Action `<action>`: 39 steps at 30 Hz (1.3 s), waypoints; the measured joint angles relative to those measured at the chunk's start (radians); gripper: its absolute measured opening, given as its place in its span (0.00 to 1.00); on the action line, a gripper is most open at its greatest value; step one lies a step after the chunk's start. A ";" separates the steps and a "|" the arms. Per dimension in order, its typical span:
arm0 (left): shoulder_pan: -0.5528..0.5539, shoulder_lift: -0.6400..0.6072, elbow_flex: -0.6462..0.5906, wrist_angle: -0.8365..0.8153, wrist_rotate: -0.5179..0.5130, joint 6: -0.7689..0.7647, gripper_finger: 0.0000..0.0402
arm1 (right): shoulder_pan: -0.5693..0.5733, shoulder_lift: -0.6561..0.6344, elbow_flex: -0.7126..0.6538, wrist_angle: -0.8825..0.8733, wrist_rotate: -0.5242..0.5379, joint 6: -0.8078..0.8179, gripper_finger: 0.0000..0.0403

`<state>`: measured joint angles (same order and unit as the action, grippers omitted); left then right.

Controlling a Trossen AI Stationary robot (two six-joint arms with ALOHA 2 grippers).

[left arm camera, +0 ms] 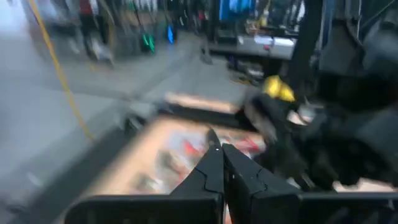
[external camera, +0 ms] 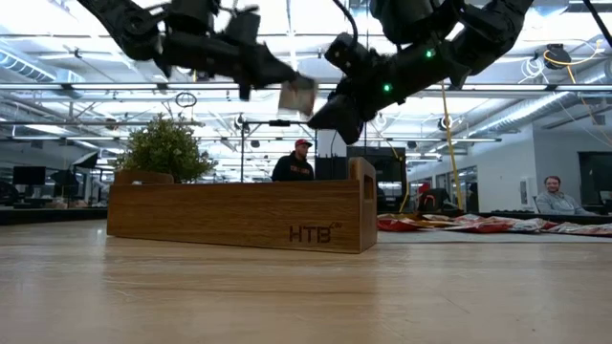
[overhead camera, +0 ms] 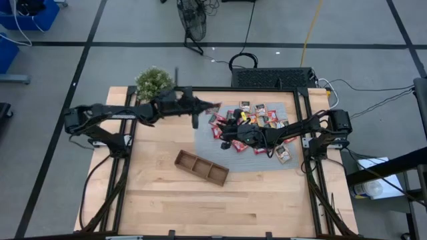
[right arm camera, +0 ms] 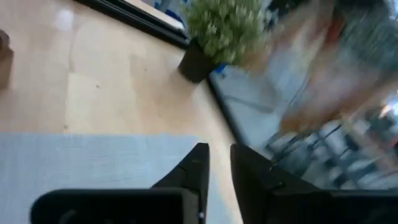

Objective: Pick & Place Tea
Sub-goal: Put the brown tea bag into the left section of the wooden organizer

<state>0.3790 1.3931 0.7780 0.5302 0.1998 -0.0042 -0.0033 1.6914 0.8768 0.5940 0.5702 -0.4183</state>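
Left gripper [overhead camera: 211,107]: raised over the tabletop [overhead camera: 160,193] near the plant [overhead camera: 154,82], jaws pinching one tea sachet [external camera: 297,96].
Right gripper [overhead camera: 225,143]: over the left edge of the sachet pile; jaws narrowly spread with nothing between them.
Tea pile [overhead camera: 260,123]: scattered on the grey mat [overhead camera: 203,141].
Wooden tray [overhead camera: 201,167]: near the mat's front edge, lying at a slant.

We see a pale wood counter [overhead camera: 167,200], smooth w/ a soft sheen. The tray [overhead camera: 201,167] is darker brown wood, matt. The mat [overhead camera: 213,150] looks like grey woven cloth. Tea sachets [overhead camera: 257,120] are glossy foil w/ paper-like labels. Both arms look matt black.
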 joint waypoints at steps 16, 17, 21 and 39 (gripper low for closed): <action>0.055 -0.262 -0.249 -0.321 0.693 0.571 0.00 | -0.022 0.000 -0.001 -0.035 -0.181 0.271 0.28; 0.054 -0.261 -0.283 -0.270 0.698 0.549 0.00 | -0.026 0.000 -0.001 -0.034 -0.181 0.271 0.28; 0.030 -0.251 -0.401 -0.016 0.726 0.426 0.00 | -0.042 0.000 0.000 -0.029 -0.181 0.265 0.27; -0.155 -0.246 -0.588 0.229 0.459 0.504 0.00 | -0.070 0.000 0.000 0.027 -0.180 0.240 0.26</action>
<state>0.2244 1.1473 0.1902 0.7590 0.6587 0.5002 -0.0731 1.6909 0.8768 0.6205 0.3901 -0.1783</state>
